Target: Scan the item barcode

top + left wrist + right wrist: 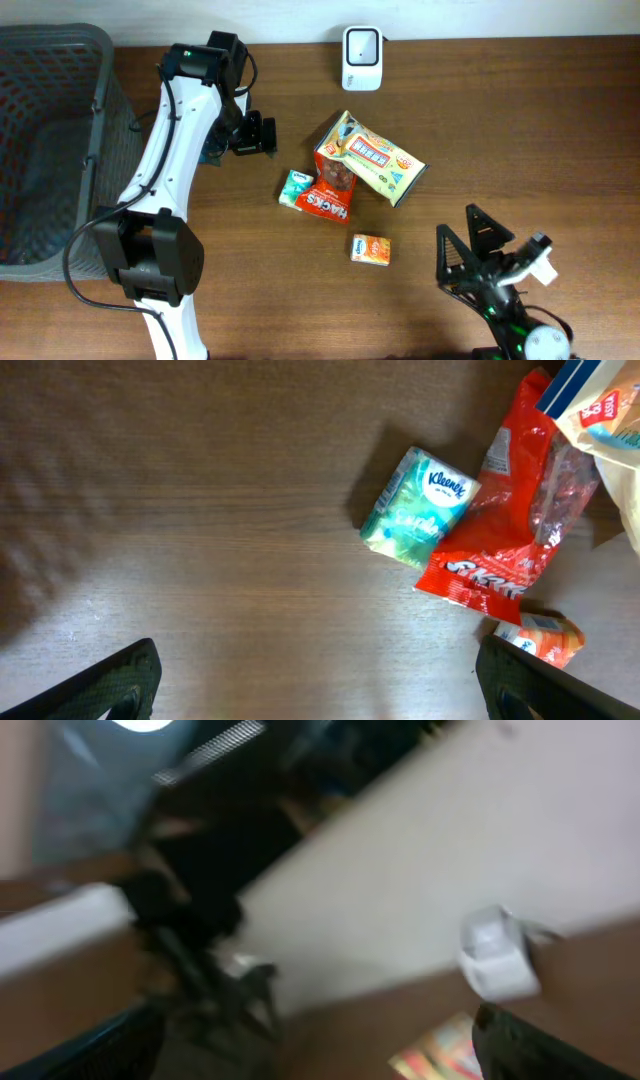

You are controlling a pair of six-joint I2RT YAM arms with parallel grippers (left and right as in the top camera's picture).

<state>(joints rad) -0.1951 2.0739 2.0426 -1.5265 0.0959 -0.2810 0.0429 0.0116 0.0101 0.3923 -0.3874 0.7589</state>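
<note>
The brown worktop (520,120) carries everything, with a grey mesh basket (100,90) at its left edge. No item is held yet. The candidates lie in a loose cluster mid-worktop, below the white barcode scanner (361,57) that stands at the far edge.

The yellow snack bag (375,158) lies partly over the red Hacks bag (332,190). The Kleenex pack (296,188) touches the red bag's left side, and the small orange box (370,250) sits apart, nearer the robot.

The left gripper (256,134) hovers just left of the cluster with its fingers (130,680) spread wide and nothing between them. The right gripper (462,232) is moving near the front right, released too and empty.

The Kleenex pack looks the easiest pick for the left arm, being nearest, firm and not overlapped. Grip it across its narrow sides so no finger covers the printed code, then turn that face squarely toward the scanner window. I cannot tell from here which face bears the barcode.
</note>
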